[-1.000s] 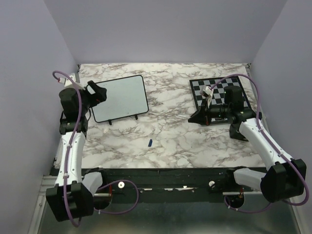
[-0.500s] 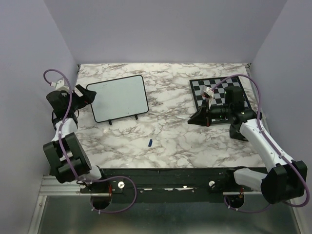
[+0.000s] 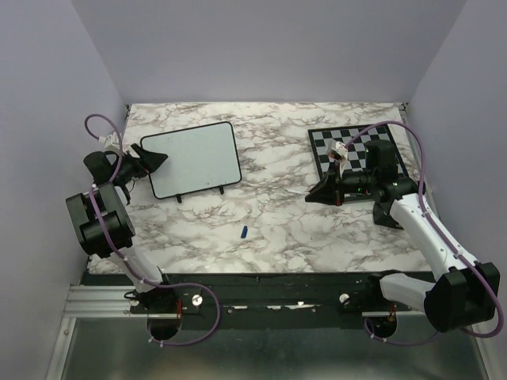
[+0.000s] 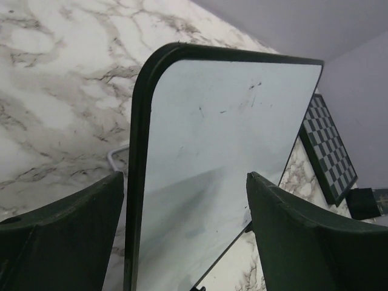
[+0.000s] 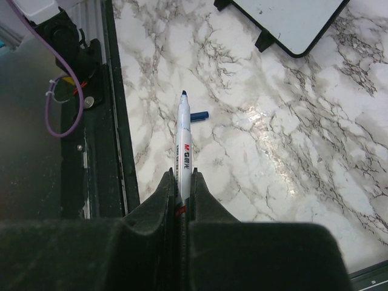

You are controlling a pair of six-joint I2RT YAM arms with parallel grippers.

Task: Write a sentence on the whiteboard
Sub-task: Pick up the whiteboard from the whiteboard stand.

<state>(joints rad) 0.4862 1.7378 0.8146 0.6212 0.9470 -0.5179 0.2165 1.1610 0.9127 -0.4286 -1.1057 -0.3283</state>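
Observation:
The whiteboard (image 3: 194,158) lies at the back left of the marble table, blank apart from faint smudges; no blue sentence shows on it. My left gripper (image 3: 154,158) is open at the board's left edge. In the left wrist view the gripper (image 4: 185,176) has the board (image 4: 224,133) and its black frame between the spread fingers (image 4: 60,230), without touching it. My right gripper (image 3: 311,195) is shut on a white marker (image 5: 183,139), uncapped, with its tip pointing left over the table's middle. The board's corner shows in the right wrist view (image 5: 291,21).
A blue marker cap (image 3: 245,232) lies on the marble near the front middle, and also shows in the right wrist view (image 5: 200,114). A checkered chessboard (image 3: 348,146) lies at the back right, partly under my right arm. Purple walls close in the table.
My left arm has folded back to the left. Its gripper drew off the board's left corner and has come back to the board's left edge. The right arm has barely moved.

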